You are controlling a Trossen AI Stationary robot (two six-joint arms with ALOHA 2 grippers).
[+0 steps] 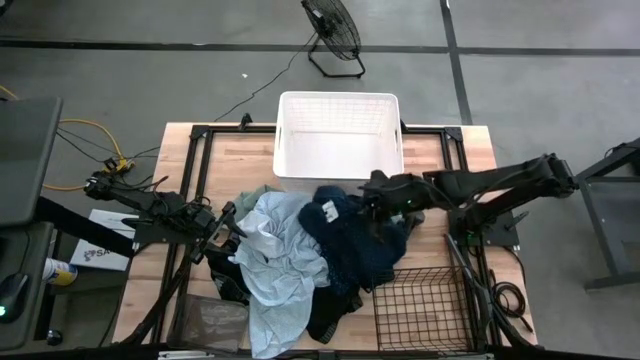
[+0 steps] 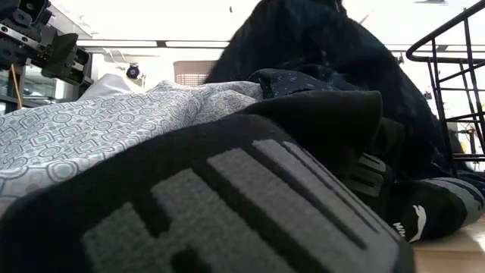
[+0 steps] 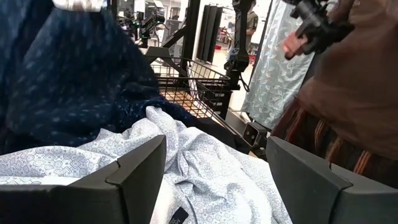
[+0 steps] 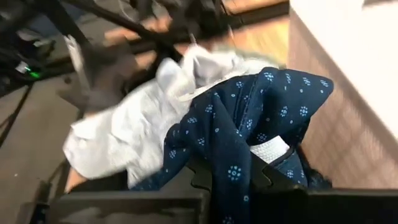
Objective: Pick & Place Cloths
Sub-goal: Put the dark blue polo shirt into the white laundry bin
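Even, diffuse overhead light is cast on the table [image 1: 200, 140] in the high view, and only soft shadows are thrown under the arms. In the low view the far room is washed out to near white by ceiling strip lights, while the black garment [image 2: 227, 205] nearest the lens is rendered dark and soft. Bright glare is seen in the far background of the left wrist view. The right wrist view is smeared by motion blur, most strongly around the light blue cloth [image 4: 118, 137].

Right gripper [image 1: 368, 200] over the navy dotted cloth [image 1: 350, 235], light blue cloth [image 1: 280, 255] beside it, white basket [image 1: 338, 135] behind
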